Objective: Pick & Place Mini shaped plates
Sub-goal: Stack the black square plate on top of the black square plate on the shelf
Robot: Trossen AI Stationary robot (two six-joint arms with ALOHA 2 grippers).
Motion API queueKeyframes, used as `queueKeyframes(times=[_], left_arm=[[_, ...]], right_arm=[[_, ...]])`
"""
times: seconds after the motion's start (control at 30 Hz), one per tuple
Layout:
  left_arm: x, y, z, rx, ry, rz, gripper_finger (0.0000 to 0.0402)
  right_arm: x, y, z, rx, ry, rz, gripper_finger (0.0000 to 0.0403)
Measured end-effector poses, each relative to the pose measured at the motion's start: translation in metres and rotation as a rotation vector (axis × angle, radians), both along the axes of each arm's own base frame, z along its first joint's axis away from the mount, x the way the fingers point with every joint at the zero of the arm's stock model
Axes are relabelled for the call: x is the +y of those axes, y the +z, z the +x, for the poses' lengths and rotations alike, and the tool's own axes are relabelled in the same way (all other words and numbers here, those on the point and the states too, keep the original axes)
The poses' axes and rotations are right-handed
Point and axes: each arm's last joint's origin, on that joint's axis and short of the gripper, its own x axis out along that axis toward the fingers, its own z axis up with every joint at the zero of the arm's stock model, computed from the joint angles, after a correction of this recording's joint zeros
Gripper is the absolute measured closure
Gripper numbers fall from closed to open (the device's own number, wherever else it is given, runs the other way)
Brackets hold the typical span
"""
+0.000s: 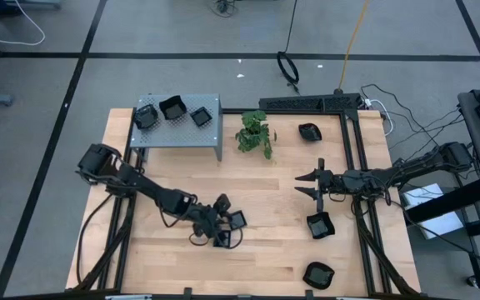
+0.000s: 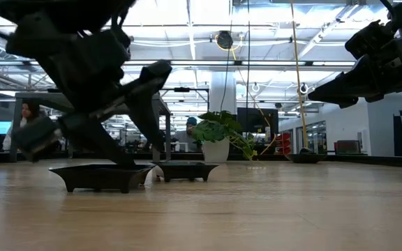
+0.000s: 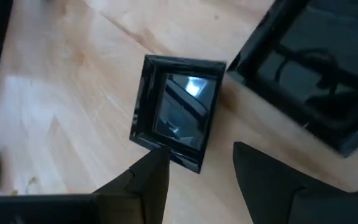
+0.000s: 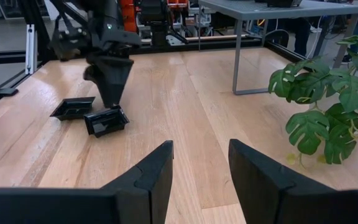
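The left end effector [image 1: 226,227] hangs low over the front middle of the counter [image 1: 265,250], its fingers [image 3: 148,180] parted and empty. A square black plate [image 3: 178,112] lies flat on the wood just ahead of the fingertips, its near rim almost at one finger, though whether they touch cannot be told. A second black plate [image 3: 316,81] sits just beside the first, farther from the fingers.

The right end effector [image 1: 310,184] hovers above the counter's right half with its two fingers [image 4: 148,174] spread and nothing between them. Another plate [image 1: 320,225] lies near it, toward the front edge, and one more [image 1: 318,274] farther on in the same direction. On its opposite side a plate [image 1: 309,131] rests near the back rail, beside the potted plant [image 1: 255,132]. Well beyond the plant, three plates [image 1: 172,111] sit on the grey perforated shelf [image 1: 211,133]
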Motion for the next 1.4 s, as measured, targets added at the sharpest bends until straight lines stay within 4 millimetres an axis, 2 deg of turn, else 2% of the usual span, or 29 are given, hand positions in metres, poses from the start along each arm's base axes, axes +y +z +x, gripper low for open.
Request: queueKeyframes(times=[0.33,0.63,1.1,1.4], left_arm=[[0.004,-0.008,0.008,-0.028,-0.076,0.078,0.0224],[0.013,-0.009,0.011,-0.02,-0.043,0.056,0.0302],[0.007,-0.002,0.016,-0.116,-0.042,0.006,0.0298],[0.002,-0.004,0.014,-0.085,-0.08,-0.069,0.0298]], right_arm=[[0.0,0.0,0.0,0.0,0.0,0.0,0.0259],[0.0,0.0,0.0,0.0,-0.001,0.0,0.0259],[0.0,0.0,0.0,0.0,0.0,0.0,0.0257],[0.0,0.0,0.0,0.0,-0.001,0.0,0.0259]])
